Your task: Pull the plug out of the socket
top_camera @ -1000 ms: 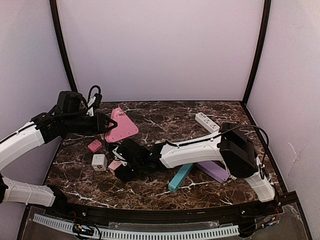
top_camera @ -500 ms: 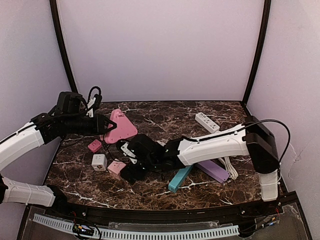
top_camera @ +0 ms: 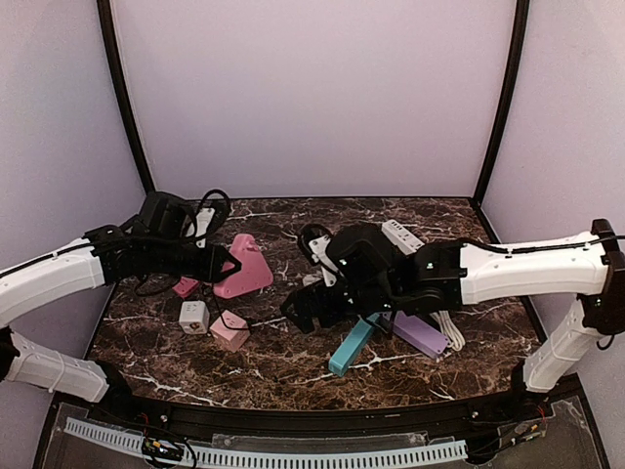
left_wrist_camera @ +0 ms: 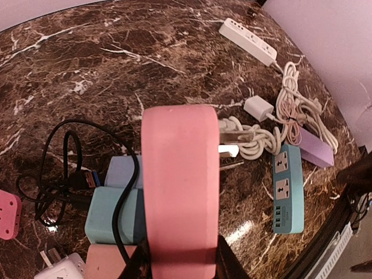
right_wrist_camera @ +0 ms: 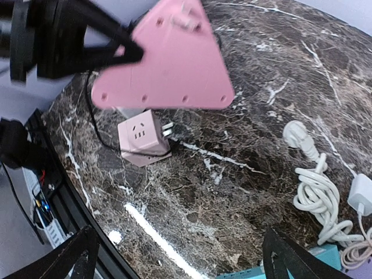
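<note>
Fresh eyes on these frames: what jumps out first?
The big pink triangular socket, gripped by the left claw at the left of the table. Next, the right claw, wide open and empty at mid-table, just left of a teal power strip and a purple strip among white cables.

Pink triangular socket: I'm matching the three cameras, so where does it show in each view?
Top external: the pink triangular socket lies left of centre.
Left wrist: seen edge-on, it fills the middle.
Right wrist: its flat face is at the upper left.
Shared landmark: the teal power strip, at the right in the left wrist view and at the bottom edge in the right wrist view.
</note>
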`<state>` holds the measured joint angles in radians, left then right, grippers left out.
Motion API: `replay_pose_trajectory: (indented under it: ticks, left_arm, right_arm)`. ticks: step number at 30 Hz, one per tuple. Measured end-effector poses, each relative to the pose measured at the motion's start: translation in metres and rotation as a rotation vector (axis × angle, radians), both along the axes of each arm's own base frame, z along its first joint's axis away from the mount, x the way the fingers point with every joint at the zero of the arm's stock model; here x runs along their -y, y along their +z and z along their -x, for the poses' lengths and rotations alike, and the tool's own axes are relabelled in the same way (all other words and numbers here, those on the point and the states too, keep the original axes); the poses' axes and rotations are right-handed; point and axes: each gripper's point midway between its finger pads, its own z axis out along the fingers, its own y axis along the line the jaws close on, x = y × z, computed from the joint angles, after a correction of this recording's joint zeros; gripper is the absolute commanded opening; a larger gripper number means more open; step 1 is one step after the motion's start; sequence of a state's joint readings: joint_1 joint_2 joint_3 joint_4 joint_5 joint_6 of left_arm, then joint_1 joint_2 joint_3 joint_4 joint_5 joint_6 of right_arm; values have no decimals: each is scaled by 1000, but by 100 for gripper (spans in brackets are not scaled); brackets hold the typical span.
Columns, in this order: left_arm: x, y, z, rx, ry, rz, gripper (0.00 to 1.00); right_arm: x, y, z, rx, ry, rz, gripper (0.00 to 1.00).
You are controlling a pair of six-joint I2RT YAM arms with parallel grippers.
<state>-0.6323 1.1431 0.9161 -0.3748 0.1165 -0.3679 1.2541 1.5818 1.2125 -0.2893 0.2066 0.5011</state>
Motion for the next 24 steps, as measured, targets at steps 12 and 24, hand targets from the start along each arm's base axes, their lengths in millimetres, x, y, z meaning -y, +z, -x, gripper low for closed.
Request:
replay_pose_trajectory:
  ticks: [12, 24]
  left_arm:
    - [66, 7, 37, 187, -308, -87, 1]
    - [59, 5, 26, 257, -213, -186, 1]
  right_arm:
    - [53, 57, -52, -205, -218, -226, 88]
    - [28, 69, -38, -378, -191, -302, 72]
